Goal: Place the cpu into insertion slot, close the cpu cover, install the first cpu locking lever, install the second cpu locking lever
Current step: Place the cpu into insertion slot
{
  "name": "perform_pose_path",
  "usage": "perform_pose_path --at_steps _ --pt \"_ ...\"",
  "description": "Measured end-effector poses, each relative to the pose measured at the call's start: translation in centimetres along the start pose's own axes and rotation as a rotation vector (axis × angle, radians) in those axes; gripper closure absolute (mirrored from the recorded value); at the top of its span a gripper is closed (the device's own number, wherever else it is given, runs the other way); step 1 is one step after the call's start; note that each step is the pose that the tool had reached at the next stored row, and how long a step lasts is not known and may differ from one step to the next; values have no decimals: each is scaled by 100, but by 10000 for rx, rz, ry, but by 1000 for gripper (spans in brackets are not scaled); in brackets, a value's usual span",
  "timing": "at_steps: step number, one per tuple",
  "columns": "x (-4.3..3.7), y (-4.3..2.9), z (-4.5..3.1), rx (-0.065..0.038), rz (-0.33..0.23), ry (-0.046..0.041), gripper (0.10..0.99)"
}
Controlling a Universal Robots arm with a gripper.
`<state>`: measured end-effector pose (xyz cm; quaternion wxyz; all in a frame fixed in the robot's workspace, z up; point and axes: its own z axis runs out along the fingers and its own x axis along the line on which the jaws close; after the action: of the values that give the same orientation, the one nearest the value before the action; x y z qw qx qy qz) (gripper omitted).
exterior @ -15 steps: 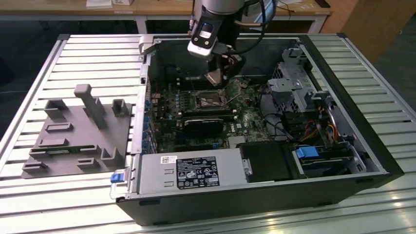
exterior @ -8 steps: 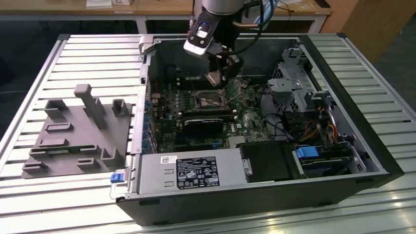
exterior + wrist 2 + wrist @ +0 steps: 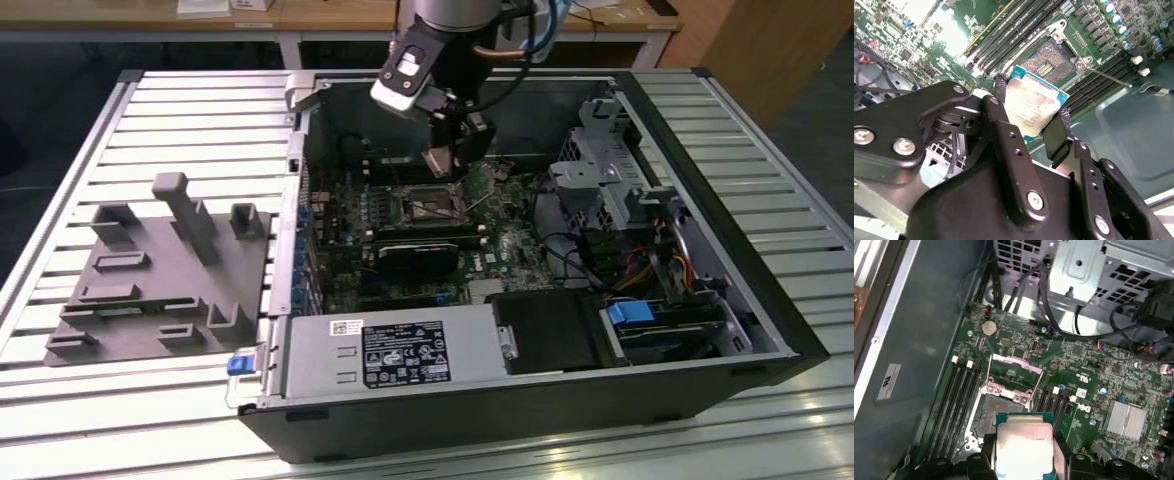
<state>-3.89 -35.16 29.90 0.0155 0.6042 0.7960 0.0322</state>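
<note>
We logged the cpu (image 3: 1030, 107) pinched firmly in the gripper (image 3: 1031, 101), hanging just above the insertion slot (image 3: 1050, 61), not seated. The cpu cover (image 3: 1013, 374) stood flipped open beside the slot on the green motherboard (image 3: 1079, 365) inside the computer case (image 3: 534, 410).

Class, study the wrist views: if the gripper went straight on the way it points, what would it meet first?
Probably the insertion slot, reached first by the cpu the gripper holds; depth is unclear.

The pincer (image 3: 1031, 107) is matt black, built of jointed link bars fastened with round silver screws (image 3: 1035, 200), on a silver-grey arm (image 3: 451, 18) carrying a pale grey camera block (image 3: 403, 72) and looping blue cables (image 3: 546, 25).
</note>
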Motion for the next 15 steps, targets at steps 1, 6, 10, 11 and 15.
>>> perform_pose_path --at_steps 1,6,10,11,15 --pt "0 0 1 -2 96 -7 549" --pt "0 0 4 -9 578 -40 549" --pt "0 0 6 -14 954 -67 549" --pt "0 0 7 -15 1046 -73 549" --pt "0 -1 10 -20 1439 -101 549"
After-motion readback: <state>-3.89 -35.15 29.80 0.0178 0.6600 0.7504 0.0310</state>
